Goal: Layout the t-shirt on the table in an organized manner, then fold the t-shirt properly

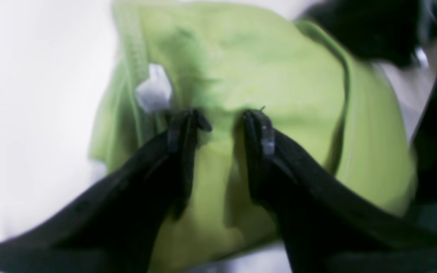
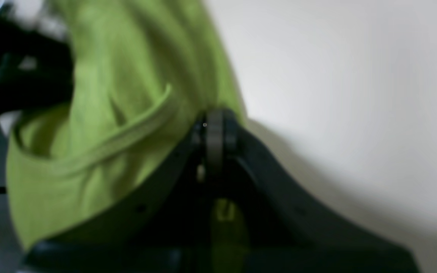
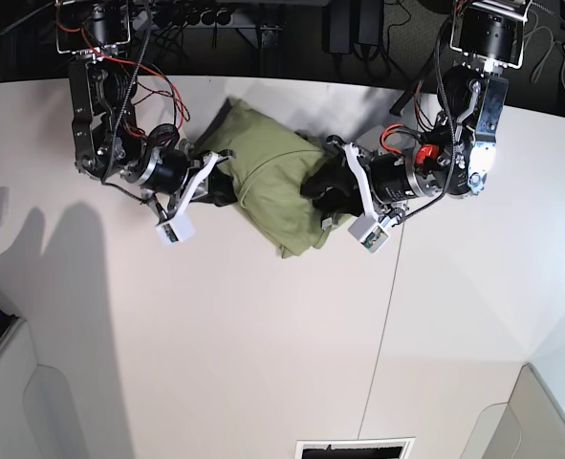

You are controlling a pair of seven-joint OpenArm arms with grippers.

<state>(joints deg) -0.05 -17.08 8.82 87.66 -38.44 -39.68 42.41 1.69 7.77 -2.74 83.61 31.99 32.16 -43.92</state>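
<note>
Base view shows the t-shirt [image 3: 268, 177] bunched in a heap at the far middle of the surface [image 3: 263, 354], between both arms. The right tool [image 2: 214, 125] is pressed together, pinching a fold of cloth at the heap's left edge; the left tool [image 1: 226, 121] stands spread over the fabric beside the white tag [image 1: 154, 91]. Pulling now could drag the whole heap, since only one side is held. Its long axis runs diagonally, far-left to near-right; collar direction is unclear
</note>
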